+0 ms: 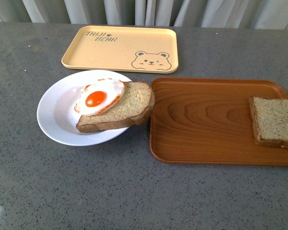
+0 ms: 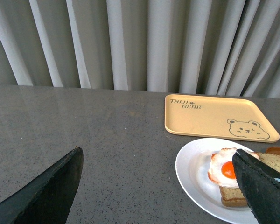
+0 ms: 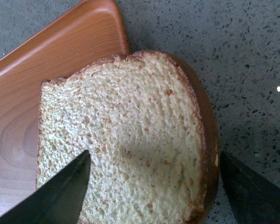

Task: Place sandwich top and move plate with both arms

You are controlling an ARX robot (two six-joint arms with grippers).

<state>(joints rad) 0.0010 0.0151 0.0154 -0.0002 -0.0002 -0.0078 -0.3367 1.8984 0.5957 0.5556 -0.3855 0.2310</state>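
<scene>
On the grey table (image 1: 134,191), the sandwich top (image 1: 276,122) overhangs the right end of the wood-grain tray (image 1: 206,120). The right gripper (image 3: 154,155) above it and the left gripper (image 2: 157,151) both have their jaws spread, holding nothing. A shallow pinch could shove the slice off.

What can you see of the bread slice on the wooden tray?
The bread slice is brown wholegrain with a speckled face and darker crust, lying flat at the right end of the wooden tray. One edge sticks out past the tray's rim over the table. The open right gripper hangs above it; contact cannot be told.
</scene>
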